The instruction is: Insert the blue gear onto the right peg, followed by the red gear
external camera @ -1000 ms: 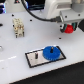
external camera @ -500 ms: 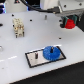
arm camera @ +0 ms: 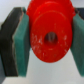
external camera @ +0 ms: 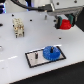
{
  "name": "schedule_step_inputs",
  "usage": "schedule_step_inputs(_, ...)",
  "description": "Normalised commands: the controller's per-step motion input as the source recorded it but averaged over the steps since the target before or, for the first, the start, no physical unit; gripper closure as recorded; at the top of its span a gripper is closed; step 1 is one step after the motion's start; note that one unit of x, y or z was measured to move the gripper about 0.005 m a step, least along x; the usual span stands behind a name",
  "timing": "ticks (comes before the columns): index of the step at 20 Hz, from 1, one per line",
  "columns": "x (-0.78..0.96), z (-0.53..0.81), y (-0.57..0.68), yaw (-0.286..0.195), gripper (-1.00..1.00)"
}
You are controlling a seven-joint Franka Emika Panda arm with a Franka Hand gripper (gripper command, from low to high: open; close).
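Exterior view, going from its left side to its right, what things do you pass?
Beige block → left peg on the grey base plate → blue gear → red gear in the end effector.

The blue gear sits on the base plate; the jaws grip the red gear.

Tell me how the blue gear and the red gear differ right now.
Place: the blue gear lies flat on the grey base plate, while the red gear is up off the table.
Hold: the red gear is clamped in the end effector, between its teal pads; nothing touches the blue gear.
Size: the blue gear looks wider in the exterior view.
Both are round plastic gears; the red one's centre hole shows.
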Motion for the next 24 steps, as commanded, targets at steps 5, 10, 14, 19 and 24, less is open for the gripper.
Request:
schedule_step_inputs(5, 0.75, 0.15, -0.29, 0.0, 1.0)
schedule_step_inputs(10, 0.75, 0.08, -0.26, 0.0, 1.0)
schedule_step_inputs(14, 0.65, 0.03, -0.26, 0.0, 1.0)
schedule_step_inputs(19, 0.4, -0.01, -0.25, 0.0, 1.0)
schedule_step_inputs(24, 0.12, -0.08, -0.18, 0.0, 1.0)
